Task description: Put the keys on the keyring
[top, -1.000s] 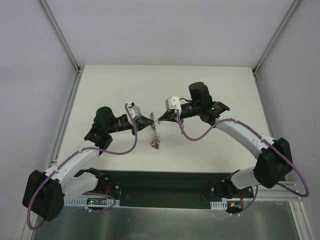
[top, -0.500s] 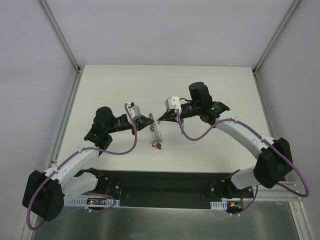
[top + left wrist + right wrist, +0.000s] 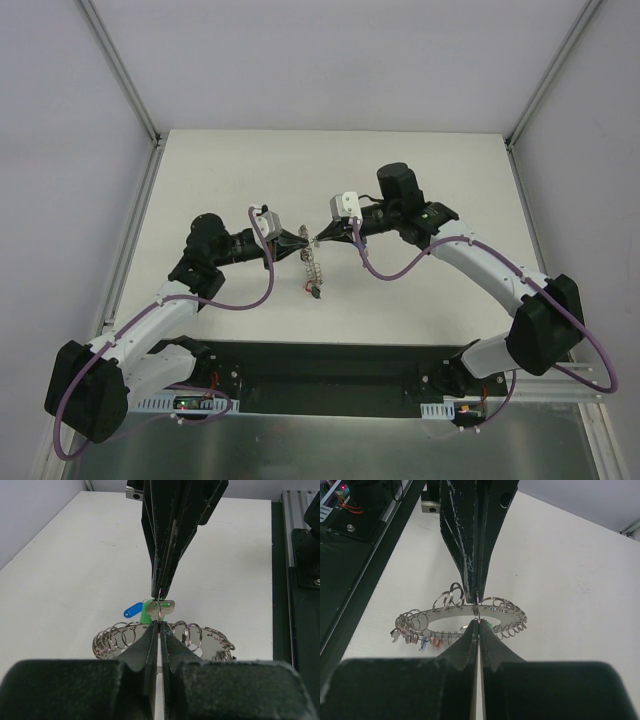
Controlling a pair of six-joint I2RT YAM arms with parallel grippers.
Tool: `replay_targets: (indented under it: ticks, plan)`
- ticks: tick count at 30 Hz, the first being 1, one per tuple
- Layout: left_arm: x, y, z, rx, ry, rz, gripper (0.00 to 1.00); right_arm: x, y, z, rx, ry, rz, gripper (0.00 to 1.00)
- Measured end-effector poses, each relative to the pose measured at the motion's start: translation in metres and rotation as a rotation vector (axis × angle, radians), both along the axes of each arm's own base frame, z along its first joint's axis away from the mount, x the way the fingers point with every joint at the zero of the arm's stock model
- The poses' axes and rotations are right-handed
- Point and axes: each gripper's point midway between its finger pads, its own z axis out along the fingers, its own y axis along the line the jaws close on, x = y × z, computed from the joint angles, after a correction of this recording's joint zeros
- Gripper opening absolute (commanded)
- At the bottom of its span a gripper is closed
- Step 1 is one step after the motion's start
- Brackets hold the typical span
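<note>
The keyring (image 3: 210,641), a wide silvery ring with several small split rings on its rim, hangs between both grippers above the table; it also shows in the top view (image 3: 312,270) and the right wrist view (image 3: 510,614). My left gripper (image 3: 160,625) is shut at its rim. My right gripper (image 3: 477,625) is shut, tip to tip with the left, on a small split ring (image 3: 160,607). The green-tagged key (image 3: 148,614) hangs from that split ring. The blue tag (image 3: 133,610) dangles beside it. In the top view the grippers meet, left (image 3: 303,243) and right (image 3: 317,238).
Red-tagged keys (image 3: 436,642) and a blue tag (image 3: 424,643) dangle under the keyring's near end. The white table (image 3: 420,180) lies below. Black base plates (image 3: 330,375) run along the near edge, and walls stand at both sides.
</note>
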Motion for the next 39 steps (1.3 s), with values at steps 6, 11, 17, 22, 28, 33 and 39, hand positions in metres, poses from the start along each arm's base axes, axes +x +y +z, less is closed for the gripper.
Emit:
replay_targets:
  ticks: [6, 11, 17, 22, 28, 33, 39]
  plan:
    - [0.0001, -0.0003, 0.0019, -0.004, -0.008, -0.002, 0.00, -0.0002, 0.0003, -0.0014, -0.003, 0.006, 0.002, 0.01]
    - [0.0002, -0.0002, 0.0019, -0.004, -0.008, -0.001, 0.00, -0.0008, 0.0005, -0.0003, -0.003, 0.010, 0.006, 0.01]
    - [0.0003, -0.0002, 0.0018, -0.004, -0.009, -0.001, 0.00, -0.0010, 0.0006, 0.0008, -0.005, 0.012, 0.007, 0.01]
    - [0.0003, -0.0001, 0.0012, -0.002, -0.007, 0.000, 0.00, -0.0009, 0.0006, 0.0009, -0.005, 0.012, 0.006, 0.01]
    - [0.0008, 0.0007, 0.0023, -0.003, -0.010, 0.007, 0.00, -0.0008, 0.0005, 0.0011, -0.005, 0.011, 0.006, 0.01]
    - [0.0023, 0.0013, 0.0025, -0.003, -0.011, 0.017, 0.00, -0.0006, 0.0006, 0.0006, -0.006, 0.012, 0.006, 0.01]
    - [0.0028, 0.0015, 0.0026, -0.003, -0.012, 0.020, 0.00, -0.0006, 0.0006, 0.0006, -0.006, 0.012, 0.006, 0.01]
